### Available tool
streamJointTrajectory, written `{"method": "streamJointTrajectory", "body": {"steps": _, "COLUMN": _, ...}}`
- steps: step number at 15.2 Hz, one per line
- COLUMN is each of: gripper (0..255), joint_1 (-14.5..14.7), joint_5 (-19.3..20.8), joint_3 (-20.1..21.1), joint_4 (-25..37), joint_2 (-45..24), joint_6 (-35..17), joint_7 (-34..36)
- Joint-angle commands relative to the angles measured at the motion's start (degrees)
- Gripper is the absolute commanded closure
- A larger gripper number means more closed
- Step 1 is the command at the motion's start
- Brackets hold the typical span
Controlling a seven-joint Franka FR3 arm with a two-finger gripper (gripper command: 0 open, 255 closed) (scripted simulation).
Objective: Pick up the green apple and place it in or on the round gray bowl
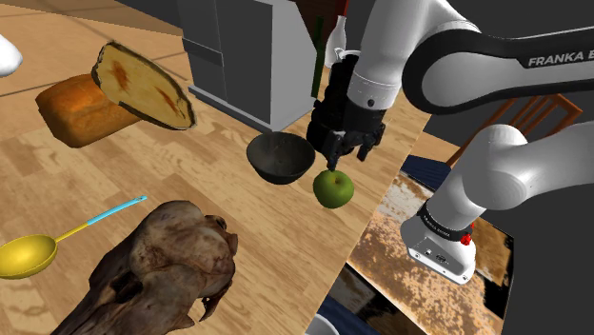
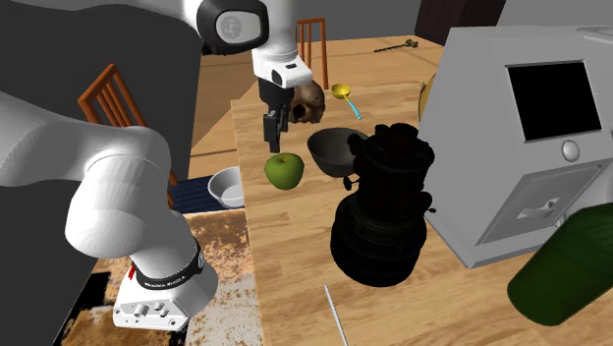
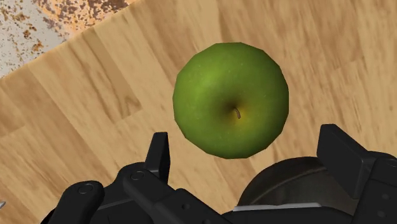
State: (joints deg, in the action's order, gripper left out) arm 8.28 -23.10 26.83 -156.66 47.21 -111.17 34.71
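- Above the green apple [image 1: 333, 188] [image 2: 284, 170] [image 3: 231, 98] I see the black gripper [image 1: 341, 157] [image 2: 273, 143] [image 3: 249, 143] hanging close over the fruit, its fingers spread wide and touching nothing.
- From the wrist view, the apple sits stem-up on the wooden table [image 1: 238, 219]. It lies ahead of the two fingertips, in line with the gap between them, and is not held.
- A round dark grey bowl [image 1: 280, 158] [image 2: 332, 147] [image 3: 286, 184] stands upright just beside the apple.
- On the far side of the apple from the bowl, the table's edge runs near.
- Near the bowl, towards the shoulder view's lower left, lies a brown animal skull [image 1: 157, 266].
- Further that way from the bowl rests a yellow spoon [image 1: 29, 255] with a blue handle.
- Behind the bowl stands a grey appliance [image 1: 243, 57].
- Well apart from the bowl, a bread loaf [image 1: 81, 109] lies at the shoulder view's upper left.
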Motion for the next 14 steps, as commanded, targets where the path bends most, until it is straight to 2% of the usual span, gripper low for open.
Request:
{"method": "streamJointTrajectory", "body": {"steps": 1, "gripper": 0, "joint_1": 0.34, "joint_5": -1.21, "joint_3": 1.28, "joint_4": -0.80, "joint_2": -1.15, "joint_6": -2.11, "joint_7": 0.83}}
{"method": "streamJointTrajectory", "body": {"steps": 7, "gripper": 0, "joint_1": 0.74, "joint_5": -2.87, "joint_3": 3.17, "joint_4": -3.80, "joint_2": -3.35, "joint_6": -7.30, "joint_7": 0.59}}
{"method": "streamJointTrajectory", "body": {"steps": 14, "gripper": 0, "joint_1": 0.74, "joint_5": -2.87, "joint_3": 3.17, "joint_4": -3.80, "joint_2": -3.35, "joint_6": -7.30, "joint_7": 0.59}}
